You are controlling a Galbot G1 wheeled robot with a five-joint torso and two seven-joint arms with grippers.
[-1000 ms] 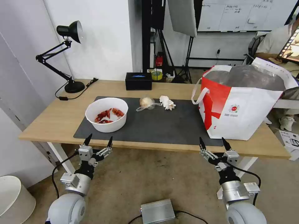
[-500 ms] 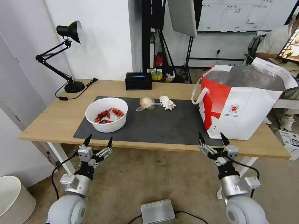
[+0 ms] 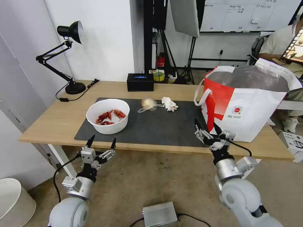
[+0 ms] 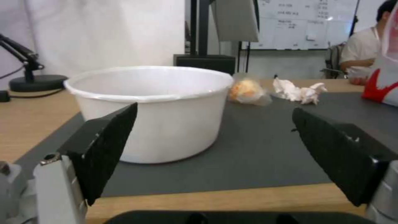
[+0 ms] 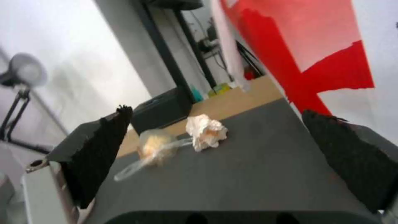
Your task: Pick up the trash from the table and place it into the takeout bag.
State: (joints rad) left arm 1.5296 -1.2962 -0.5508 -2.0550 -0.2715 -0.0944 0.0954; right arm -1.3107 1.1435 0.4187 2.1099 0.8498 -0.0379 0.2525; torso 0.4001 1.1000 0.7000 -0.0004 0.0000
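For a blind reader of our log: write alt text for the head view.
The right tool, open, reaches over the table's front edge beside the takeout bag; the left tool, open, waits below the edge. On the grey mat sit a white bowl of red shells, a wrapped beige lump and a crumpled tissue.

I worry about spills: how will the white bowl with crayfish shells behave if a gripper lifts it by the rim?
The white bowl looks thin-walled, so its rim would probably flex under a pinch. It holds only a few crayfish shells, so it is likely light. Its wide base on the dark mat suggests it slides rather than tips if pushed.
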